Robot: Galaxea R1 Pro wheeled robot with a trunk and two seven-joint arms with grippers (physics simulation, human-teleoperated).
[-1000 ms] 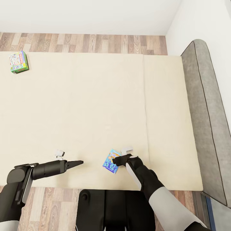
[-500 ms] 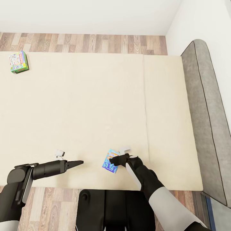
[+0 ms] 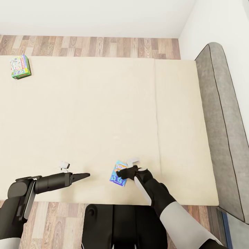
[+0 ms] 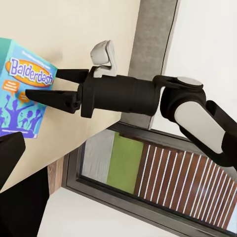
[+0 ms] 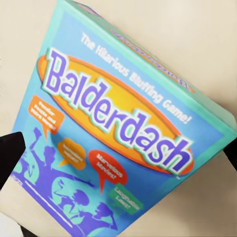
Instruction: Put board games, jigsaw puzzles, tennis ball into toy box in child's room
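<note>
On the beige bed [image 3: 103, 103] lie two board games. The small blue "Balderdash" box [image 3: 117, 174] rests near the front edge, and my right gripper [image 3: 121, 172] is open right at it. In the left wrist view that gripper [image 4: 44, 85] has its fingers spread over the box [image 4: 22, 94]. The box [image 5: 118, 128] sits between the fingers [image 5: 10, 155] in the right wrist view. The green-edged Monopoly box [image 3: 20, 67] lies far off at the bed's back left. My left gripper [image 3: 86, 175] hovers open over the front edge, holding nothing. The table and toy box are out of view.
The grey headboard [image 3: 221, 114] runs down the right side against a white wall. Wood-plank floor [image 3: 93, 46] lies beyond the bed and by my base [image 3: 117, 224]. A window [image 4: 128, 168] appears in the left wrist view.
My right gripper has crept a little to the left, and the blue box has shifted slightly left with it. The left arm has stayed still.
</note>
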